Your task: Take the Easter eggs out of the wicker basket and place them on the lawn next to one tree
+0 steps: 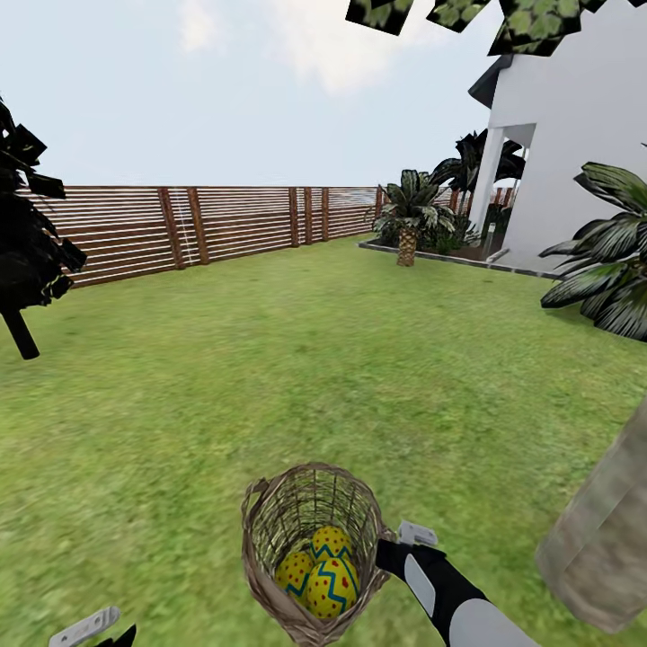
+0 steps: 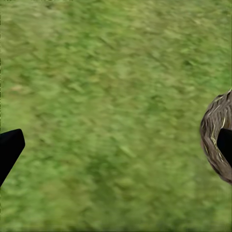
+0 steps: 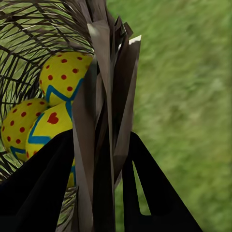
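In the head view, the wicker basket (image 1: 310, 548) hangs tilted above the lawn (image 1: 270, 377), lifted by the right end effector (image 1: 395, 545), which grips its rim on the side nearest the house (image 1: 584, 135). Three Easter eggs (image 1: 325, 575) lie inside, touching one another. A mottled tree trunk (image 1: 602, 548) stands just beside the right arm. A slatted fence (image 1: 207, 225) runs behind.

In the left wrist view, the left end effector (image 2: 116, 150) is spread wide over grass, with the basket's woven wall (image 2: 215, 135) near one fingertip.

In the right wrist view, dark fingers (image 3: 43, 188) are pinching the basket rim (image 3: 106, 96), one inside beside the eggs (image 3: 50, 125), one outside.
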Available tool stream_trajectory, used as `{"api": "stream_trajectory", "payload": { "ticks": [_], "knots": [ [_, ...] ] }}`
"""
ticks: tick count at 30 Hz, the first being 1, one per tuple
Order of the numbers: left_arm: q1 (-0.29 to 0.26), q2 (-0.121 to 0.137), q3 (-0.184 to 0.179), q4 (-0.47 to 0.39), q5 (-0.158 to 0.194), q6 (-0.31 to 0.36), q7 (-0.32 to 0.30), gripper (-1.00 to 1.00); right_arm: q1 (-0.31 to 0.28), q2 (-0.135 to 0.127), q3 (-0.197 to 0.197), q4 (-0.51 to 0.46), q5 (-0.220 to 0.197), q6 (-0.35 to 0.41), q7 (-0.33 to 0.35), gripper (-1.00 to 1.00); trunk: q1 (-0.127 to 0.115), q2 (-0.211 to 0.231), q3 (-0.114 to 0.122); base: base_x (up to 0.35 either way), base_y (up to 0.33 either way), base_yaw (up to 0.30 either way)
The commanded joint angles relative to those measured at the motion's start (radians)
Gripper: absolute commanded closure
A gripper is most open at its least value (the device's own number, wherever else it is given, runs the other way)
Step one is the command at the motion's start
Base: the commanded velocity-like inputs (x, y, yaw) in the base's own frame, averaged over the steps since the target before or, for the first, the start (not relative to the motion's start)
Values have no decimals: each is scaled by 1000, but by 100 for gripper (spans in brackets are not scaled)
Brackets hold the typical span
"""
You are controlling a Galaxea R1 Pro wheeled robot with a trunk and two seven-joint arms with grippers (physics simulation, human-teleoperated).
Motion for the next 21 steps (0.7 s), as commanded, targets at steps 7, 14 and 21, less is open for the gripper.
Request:
{"api": "stream_trajectory", "payload": {
  "ticks": [7,14,21],
  "knots": [
    [13,0,2,-10,8,13,3,-100,1,0,-5,-3,-7,6,-1,100,27,-50,-23,0,0,0],
    [28,0,2,-45,11,50,-15,-100,1,1,-4,-3,-7,6,-1,100,54,-99,-45,0,0,0],
    [44,1,23,-79,5,104,-26,-100,1,4,-2,-1,-10,6,-1,100,81,-148,-67,0,0,0]
  ]
}}
